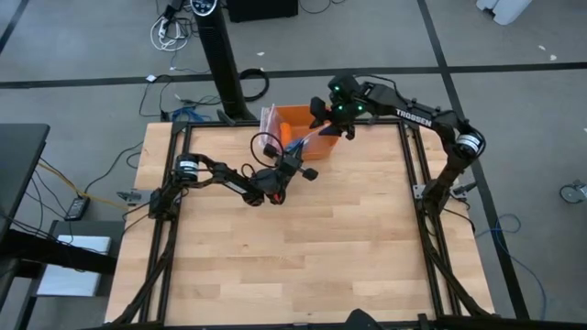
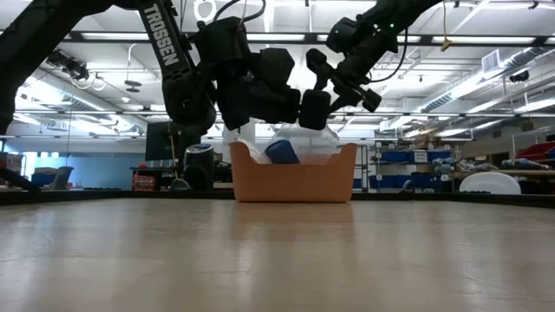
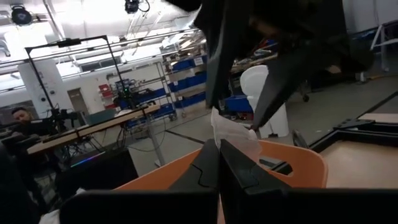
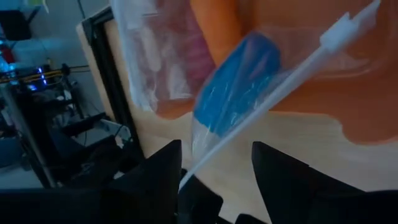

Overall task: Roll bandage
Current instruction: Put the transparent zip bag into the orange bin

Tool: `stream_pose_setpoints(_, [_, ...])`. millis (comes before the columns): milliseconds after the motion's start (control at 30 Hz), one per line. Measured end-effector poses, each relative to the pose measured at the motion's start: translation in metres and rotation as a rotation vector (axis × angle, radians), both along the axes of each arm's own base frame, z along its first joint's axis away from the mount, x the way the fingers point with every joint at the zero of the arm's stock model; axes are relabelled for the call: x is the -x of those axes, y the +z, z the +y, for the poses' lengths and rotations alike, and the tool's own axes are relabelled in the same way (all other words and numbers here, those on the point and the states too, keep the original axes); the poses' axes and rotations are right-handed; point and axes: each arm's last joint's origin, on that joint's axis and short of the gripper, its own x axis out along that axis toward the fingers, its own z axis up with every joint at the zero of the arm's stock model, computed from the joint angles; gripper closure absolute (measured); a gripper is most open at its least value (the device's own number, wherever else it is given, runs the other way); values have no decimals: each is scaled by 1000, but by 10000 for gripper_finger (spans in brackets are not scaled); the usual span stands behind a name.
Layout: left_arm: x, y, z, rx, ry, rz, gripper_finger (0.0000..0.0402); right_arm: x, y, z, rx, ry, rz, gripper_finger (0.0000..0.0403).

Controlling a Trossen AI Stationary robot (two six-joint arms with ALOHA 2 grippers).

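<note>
Bandage (image 4: 239, 81), seen as a compact bright blue roll, is enclosed in a clear plastic bag (image 4: 205, 93) with a white zip strip along its edge, near the centre of the right wrist view. In the low view the blue roll (image 2: 282, 152) is seen at the middle of the frame, just above the rim of an orange bin (image 2: 293, 182), with the crinkled bag (image 2: 303, 139) rising around it. In the high view the bin (image 1: 307, 128) is seen at the upper middle of the frame, at the far edge of the wooden bench (image 1: 293, 247), and a clear sleeve of plastic leans against its left side.

The left hand (image 1: 292, 165) is placed just below and left of the bin in the high view, with its fingers clenched; in the left wrist view a white fold of the bag is seen directly above the closed fingertips (image 3: 217, 163), though whether it is actually pinched cannot be told. The right hand (image 1: 323, 115) is positioned over the bin's upper right corner in the high view. Its two dark fingers (image 4: 155, 174) are held apart, released, at the bottom of the right wrist view, and the bag's zip strip runs down between them without being gripped.

A person is seated at a desk at the left edge of the left wrist view.
</note>
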Motion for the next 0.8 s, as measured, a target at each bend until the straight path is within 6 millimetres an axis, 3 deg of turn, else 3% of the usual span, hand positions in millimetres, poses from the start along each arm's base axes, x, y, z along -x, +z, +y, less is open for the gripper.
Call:
stream_pose_setpoints(300, [0,0,0,-1,-4,2,400,-24,-24,-9,-54,53,-63,233])
stream_pose_setpoints(433, [0,-1,0,-1,-4,14,400,-27,-24,-8,0,121,-86,277])
stream_pose_setpoints(633, [1,-4,-1,1,-10,26,397,-24,-15,-3,157,224,-83,386])
stream_pose_setpoints(800, [0,-5,-8,3,-21,41,396,-26,-15,0,265,307,-65,395])
